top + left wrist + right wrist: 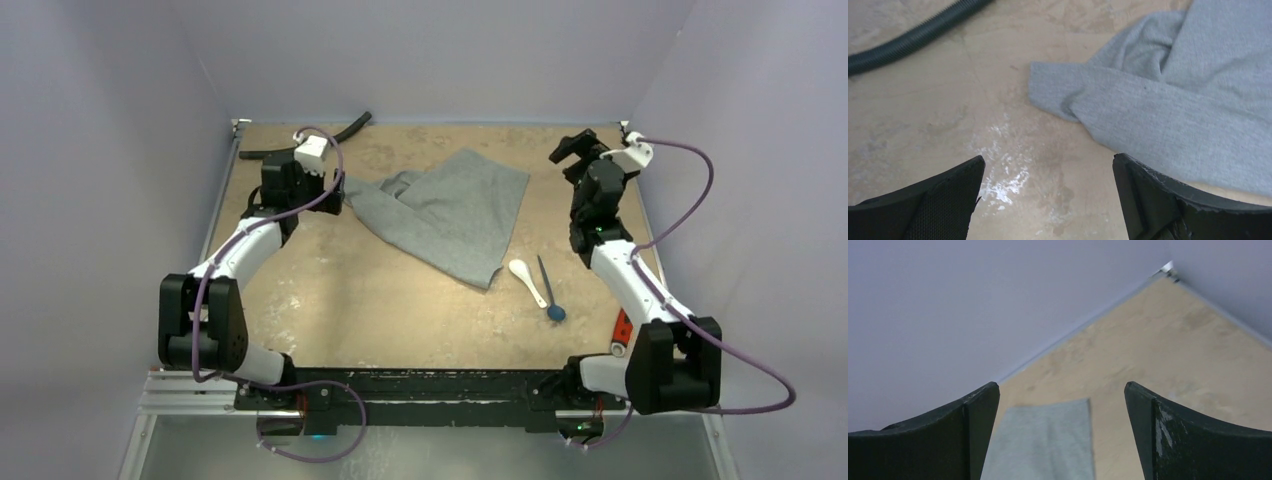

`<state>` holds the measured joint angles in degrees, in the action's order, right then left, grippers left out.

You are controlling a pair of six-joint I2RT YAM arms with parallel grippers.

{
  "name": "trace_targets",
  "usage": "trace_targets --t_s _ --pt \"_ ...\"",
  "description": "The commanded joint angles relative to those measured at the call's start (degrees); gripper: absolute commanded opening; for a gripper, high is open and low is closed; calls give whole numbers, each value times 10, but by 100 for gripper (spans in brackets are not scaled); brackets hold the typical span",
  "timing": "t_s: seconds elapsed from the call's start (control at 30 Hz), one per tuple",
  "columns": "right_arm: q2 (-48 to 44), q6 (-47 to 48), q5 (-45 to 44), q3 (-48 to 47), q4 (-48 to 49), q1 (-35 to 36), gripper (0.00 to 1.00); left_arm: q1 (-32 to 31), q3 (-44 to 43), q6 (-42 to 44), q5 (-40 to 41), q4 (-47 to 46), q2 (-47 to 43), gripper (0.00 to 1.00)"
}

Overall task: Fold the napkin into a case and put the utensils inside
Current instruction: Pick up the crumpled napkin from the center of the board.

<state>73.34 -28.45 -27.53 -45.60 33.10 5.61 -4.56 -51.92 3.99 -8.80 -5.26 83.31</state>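
The grey napkin (450, 212) lies loosely rumpled at the table's back middle, its left part bunched and folded over. It shows in the left wrist view (1168, 115) and the right wrist view (1048, 440). The white spoon (527, 280) and the thin dark utensil with a round blue end (549, 292) lie side by side just right of the napkin's near corner. My left gripper (335, 195) is open and empty, low over the table just left of the napkin's left edge. My right gripper (568, 152) is open and empty, raised at the back right, apart from the cloth.
A long black hose (320, 138) lies along the back left edge, and it also shows in the left wrist view (908, 37). A red-handled wrench (621, 332) lies by the right arm's base. Lilac walls close the table on three sides.
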Motion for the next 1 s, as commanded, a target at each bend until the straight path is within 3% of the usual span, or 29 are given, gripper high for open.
trace_targets --t_s 0.0,0.1,0.3,0.43,0.7,0.97 --pt "-26 -123 157 -23 -250 -1 99 3 -82 35 -57 172 37 99" --pt "-45 -135 213 10 -288 39 99 2 -133 64 -76 212 81 99" --pt "-84 -172 218 59 -352 147 99 1 -256 88 -79 279 186 99" --pt "-98 -187 273 101 -333 150 99 -3 -325 92 -76 307 233 98" --pt "-45 -229 312 115 -339 169 89 -26 -435 118 -40 364 318 99" --pt "26 -244 312 88 -346 184 85 -27 -538 143 -29 447 414 99"
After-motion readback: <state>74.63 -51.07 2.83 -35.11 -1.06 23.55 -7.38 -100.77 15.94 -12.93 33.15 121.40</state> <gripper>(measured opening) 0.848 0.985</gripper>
